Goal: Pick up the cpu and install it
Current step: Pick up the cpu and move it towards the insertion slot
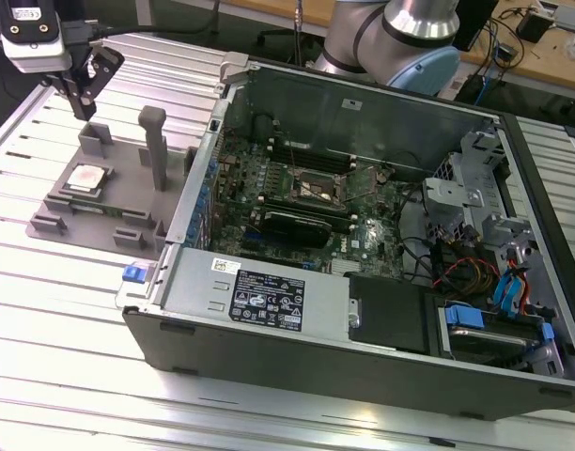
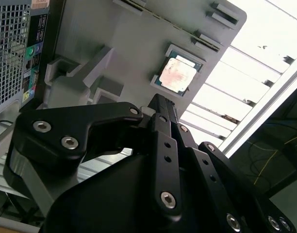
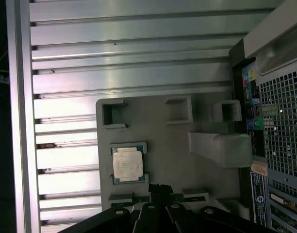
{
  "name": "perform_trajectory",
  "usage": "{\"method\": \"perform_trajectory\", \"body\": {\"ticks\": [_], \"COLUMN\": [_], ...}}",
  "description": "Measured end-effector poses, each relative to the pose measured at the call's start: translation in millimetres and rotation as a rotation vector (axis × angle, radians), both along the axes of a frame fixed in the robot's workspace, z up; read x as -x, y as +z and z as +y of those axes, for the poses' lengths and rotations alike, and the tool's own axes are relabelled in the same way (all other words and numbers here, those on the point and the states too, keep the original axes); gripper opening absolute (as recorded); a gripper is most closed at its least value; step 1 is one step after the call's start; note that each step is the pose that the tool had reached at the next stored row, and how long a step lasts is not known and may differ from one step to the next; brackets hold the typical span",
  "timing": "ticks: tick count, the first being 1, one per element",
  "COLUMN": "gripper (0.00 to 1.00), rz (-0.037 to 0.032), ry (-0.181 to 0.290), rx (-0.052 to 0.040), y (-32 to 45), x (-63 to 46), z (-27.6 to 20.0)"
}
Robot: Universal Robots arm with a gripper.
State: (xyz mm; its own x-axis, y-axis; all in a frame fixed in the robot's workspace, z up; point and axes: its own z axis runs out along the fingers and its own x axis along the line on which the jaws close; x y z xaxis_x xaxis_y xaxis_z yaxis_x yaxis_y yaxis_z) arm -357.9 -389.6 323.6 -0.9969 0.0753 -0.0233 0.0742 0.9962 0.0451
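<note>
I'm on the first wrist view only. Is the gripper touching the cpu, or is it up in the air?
Observer: Up in the air. In the exterior view the gripper hangs above the gray tray, apart from the cpu.
Operator: Where's the socket?
Observer: Inside the open computer case, the socket frame sits mid-motherboard, next to the black heatsink block.

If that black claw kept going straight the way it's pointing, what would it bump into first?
The gripper would probably meet the grey holder tray, just beside the cpu, not on it; depth is unclear.
</note>
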Motion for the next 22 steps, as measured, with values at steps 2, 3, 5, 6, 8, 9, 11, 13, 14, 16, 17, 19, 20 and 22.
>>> {"method": "perform_trajectory", "body": {"ticks": [2, 3, 5, 6, 8, 9, 11, 13, 14, 16, 17, 19, 20, 22], "gripper": [0.11, 0.11, 0.11, 0.11, 0.11, 0.11, 0.11, 0.11, 0.11, 0.11, 0.11, 0.11, 0.11, 0.11], "rz": [0.0000, -0.0001, 0.0000, 0.0000, -0.0001, -0.0003, -0.0007, -0.0007, -0.0007, -0.0007, -0.0007, -0.0008, -0.0008, -0.0009], "ry": [0.000, 0.000, 0.000, 0.000, 0.000, 0.000, 0.000, 0.000, 0.000, 0.000, 0.000, 0.000, 0.000, 0.000], "rx": [0.0000, 0.0000, 0.0000, 0.0000, 0.0001, 0.0000, 0.0000, 0.0000, 0.0000, 0.0000, 0.0000, 0.0000, 0.0000, 0.0000], "y": [0.0, 0.0, 0.0, 0.0, -0.3, -1.3, -4.1, -8.1, -11.5, -15.1, -18.2, -22.6, -25.6, -33.0], "x": [0.0, 0.1, 0.1, 0.1, 1.3, 2.7, 5.0, 6.7, 7.8, 8.7, 9.6, 10.5, 11.2, 13.6], "z": [0.0, 0.0, 0.0, 0.0, 0.1, 0.0, 0.0, -0.1, -0.1, -0.1, -0.1, -0.1, -0.1, -0.1]}}
